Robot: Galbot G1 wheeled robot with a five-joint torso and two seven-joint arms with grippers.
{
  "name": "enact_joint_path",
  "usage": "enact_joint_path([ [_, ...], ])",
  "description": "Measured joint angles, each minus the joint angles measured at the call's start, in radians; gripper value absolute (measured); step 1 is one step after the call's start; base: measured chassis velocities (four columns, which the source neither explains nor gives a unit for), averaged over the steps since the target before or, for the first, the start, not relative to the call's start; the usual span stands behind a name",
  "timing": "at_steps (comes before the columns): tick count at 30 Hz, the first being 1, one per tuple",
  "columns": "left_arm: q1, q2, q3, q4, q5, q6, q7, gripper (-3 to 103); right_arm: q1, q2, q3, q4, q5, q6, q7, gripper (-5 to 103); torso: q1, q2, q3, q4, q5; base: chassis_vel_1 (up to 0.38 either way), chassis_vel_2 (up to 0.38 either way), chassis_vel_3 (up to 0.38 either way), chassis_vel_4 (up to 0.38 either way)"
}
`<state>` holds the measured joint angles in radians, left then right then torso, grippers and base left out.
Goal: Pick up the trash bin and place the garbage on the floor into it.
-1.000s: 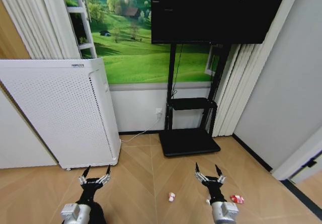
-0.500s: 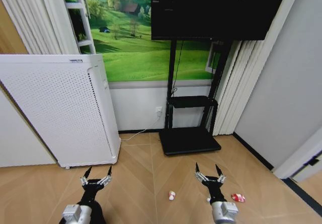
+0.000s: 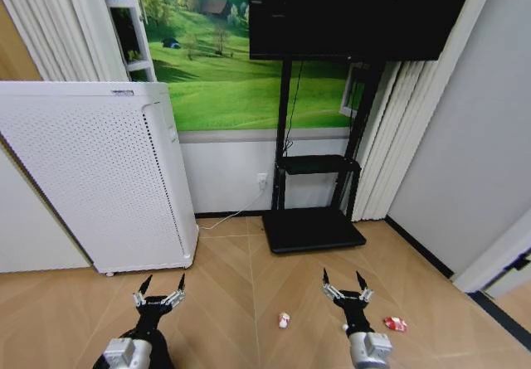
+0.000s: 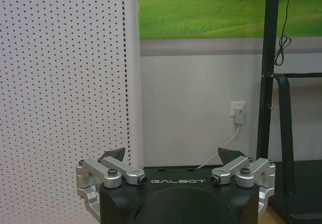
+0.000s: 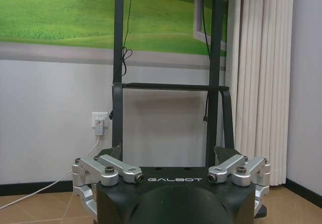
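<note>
The trash bin is partly in view at the lower left, under my left arm. Three bits of garbage lie on the tan parquet floor (image 3: 232,278): a small white and red scrap (image 3: 284,320) between my arms, a small white one partly hidden beside my right arm, and a red and white scrap (image 3: 395,324) just right of my right arm. My left gripper (image 3: 160,290) is held low at the lower left, open and holding nothing. My right gripper (image 3: 344,284) is level with it at the lower right, also open and holding nothing. The left wrist view shows the left gripper (image 4: 171,156) spread wide, and the right wrist view shows the right gripper (image 5: 168,151) the same way.
A tall white perforated appliance (image 3: 91,178) stands at the left against the wall. A black TV stand (image 3: 314,230) with a flat base sits ahead, a white cable (image 3: 236,216) running from its socket. Pale curtains (image 3: 377,145) and a grey wall close the right side.
The whole picture has shifted slightly, so the camera has moved. Both grippers keep the same open pose, and the scraps lie where they were.
</note>
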<state>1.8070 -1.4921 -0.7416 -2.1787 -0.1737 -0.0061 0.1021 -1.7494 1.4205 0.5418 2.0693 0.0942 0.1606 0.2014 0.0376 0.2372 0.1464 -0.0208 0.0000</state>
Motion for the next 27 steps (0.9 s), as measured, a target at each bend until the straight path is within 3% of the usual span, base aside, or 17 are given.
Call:
enact_joint_path([
  [27,-0.001,-0.004,-0.002,0.008,0.000,-0.003,0.001,100,0.003,-0.001,-0.005,-0.008,-0.002,0.000,-0.001,100,-0.029,-0.109,-0.080,0.0001,0.0000,0.000,0.000,0.000,0.000],
])
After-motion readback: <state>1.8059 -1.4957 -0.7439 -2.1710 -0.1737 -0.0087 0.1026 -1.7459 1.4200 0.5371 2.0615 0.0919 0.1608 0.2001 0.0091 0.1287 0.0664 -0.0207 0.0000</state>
